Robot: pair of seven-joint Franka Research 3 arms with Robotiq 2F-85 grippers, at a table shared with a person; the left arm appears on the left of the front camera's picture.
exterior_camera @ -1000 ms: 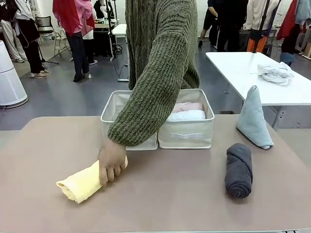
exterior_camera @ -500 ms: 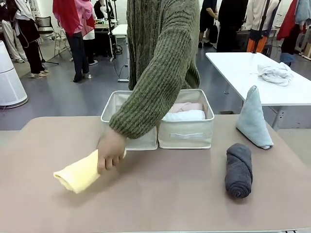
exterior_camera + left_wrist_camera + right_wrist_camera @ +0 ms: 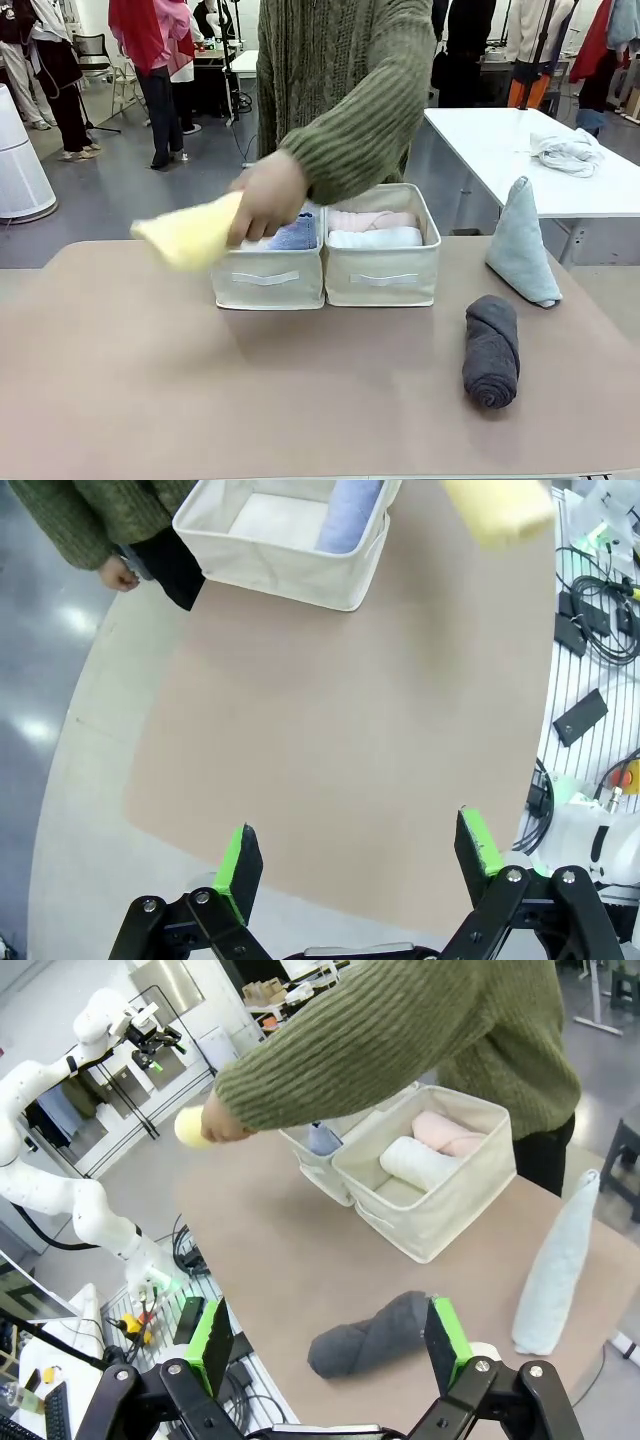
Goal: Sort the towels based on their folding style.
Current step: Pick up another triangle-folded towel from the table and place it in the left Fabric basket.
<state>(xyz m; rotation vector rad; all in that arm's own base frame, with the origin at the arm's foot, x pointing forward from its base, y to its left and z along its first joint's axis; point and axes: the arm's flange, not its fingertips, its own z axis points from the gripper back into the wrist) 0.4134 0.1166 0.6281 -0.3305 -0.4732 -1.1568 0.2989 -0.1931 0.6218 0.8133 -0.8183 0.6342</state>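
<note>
My left pincer [image 3: 356,828] hangs released and empty at the bottom of its view over bare table [image 3: 330,720]. My right pincer [image 3: 325,1328] is just as wide and empty, with the dark grey roll [image 3: 378,1334] low in its frame. In the front view, upper left of centre, the person's hand [image 3: 265,195] holds the yellow roll [image 3: 188,234] in the air beside the left box [image 3: 265,282] with the blue towel [image 3: 296,235]; the pink roll [image 3: 372,219] and white roll [image 3: 376,238] lie in the right box [image 3: 385,280], and the teal cone [image 3: 522,245] stands far right.
</note>
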